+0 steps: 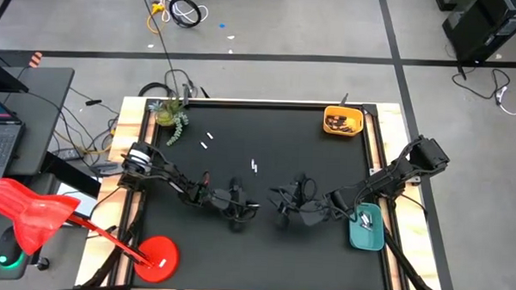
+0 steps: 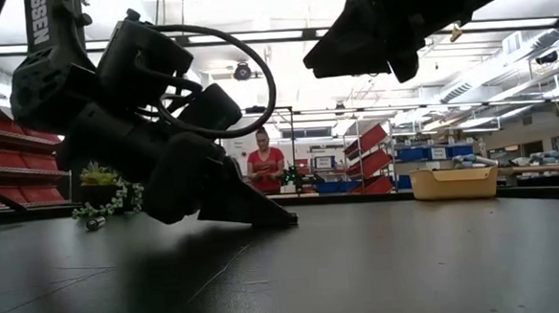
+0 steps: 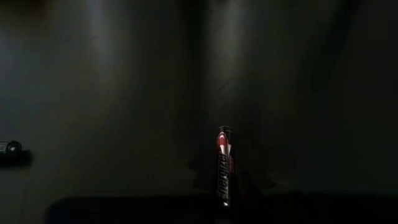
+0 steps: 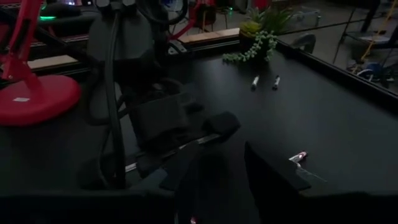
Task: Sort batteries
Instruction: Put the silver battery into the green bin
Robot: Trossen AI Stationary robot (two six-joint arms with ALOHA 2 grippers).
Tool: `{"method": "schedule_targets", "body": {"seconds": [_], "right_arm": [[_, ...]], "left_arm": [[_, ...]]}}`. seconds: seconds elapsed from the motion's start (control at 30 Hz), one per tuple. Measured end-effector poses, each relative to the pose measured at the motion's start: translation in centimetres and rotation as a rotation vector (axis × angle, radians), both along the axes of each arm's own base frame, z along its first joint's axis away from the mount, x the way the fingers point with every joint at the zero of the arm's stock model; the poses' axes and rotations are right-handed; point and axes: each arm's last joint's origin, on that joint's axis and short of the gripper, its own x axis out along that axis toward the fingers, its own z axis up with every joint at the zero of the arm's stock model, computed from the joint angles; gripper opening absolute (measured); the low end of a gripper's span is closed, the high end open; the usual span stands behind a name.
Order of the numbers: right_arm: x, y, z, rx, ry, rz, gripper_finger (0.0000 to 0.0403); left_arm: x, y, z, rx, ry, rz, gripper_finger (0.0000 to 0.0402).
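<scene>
Left wrist view has a red-and-black battery (image 3: 224, 167) lying on the black mat, the left gripper (image 1: 243, 212) closing on it, not fully clamped I'd say. Right gripper (image 1: 283, 206) hovers close by, half-open, empty.

The wide black table mat (image 1: 265, 180) has a small yellow tray (image 1: 342, 121) in its far right corner and a teal tray (image 1: 366, 227) at its right edge, near the front. A little green plant in a pot (image 1: 168, 113) sits in the far left corner. Two thin silver batteries (image 1: 208, 140) lie near the plant, and two more thin batteries (image 1: 255, 166) lie in the middle. The left gripper (image 1: 249, 208) is down on the mat in front of these. The right gripper (image 1: 279, 200) is just beside it.
</scene>
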Motion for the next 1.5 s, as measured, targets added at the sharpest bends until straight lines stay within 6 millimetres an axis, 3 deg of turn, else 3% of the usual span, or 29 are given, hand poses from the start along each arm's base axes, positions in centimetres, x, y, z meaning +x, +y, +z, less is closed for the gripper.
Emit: {"method": "schedule_targets", "body": {"seconds": [0.27, 0.53, 0.77, 1.1, 1.27, 1.5], "right_arm": [[-0.4, 1.0, 0.6, -0.091, -0.044, -0.057, 0.0141], [-0.3, 1.2, 1.1, -0.109, -0.085, -0.059, 0.0141], [-0.3, 1.3, 1.7, -0.228, -0.057, -0.009, 0.0141], [0.6, 0.2, 1.3, -0.362, 0.031, 0.163, 0.0148], [1.1, -0.6, 2.0, -0.273, -0.068, 0.106, 0.0148], [1.4, -0.5, 4.3, -0.327, -0.255, 0.138, 0.0135]], "left_arm": [[0.1, 0.2, 2.9, 0.052, -0.077, -0.035, 0.0028], [-0.3, 1.8, 6.2, 0.089, -0.196, -0.006, 0.0028], [-2.2, 2.9, 8.9, 0.087, -0.240, -0.055, 0.0028], [-2.7, 4.4, 10.2, -0.026, -0.233, -0.164, 0.0028], [-2.5, 4.5, 11.4, -0.032, -0.372, -0.192, 0.0028], [-2.3, 4.5, 13.2, -0.006, -0.546, -0.201, 0.0028]]}}
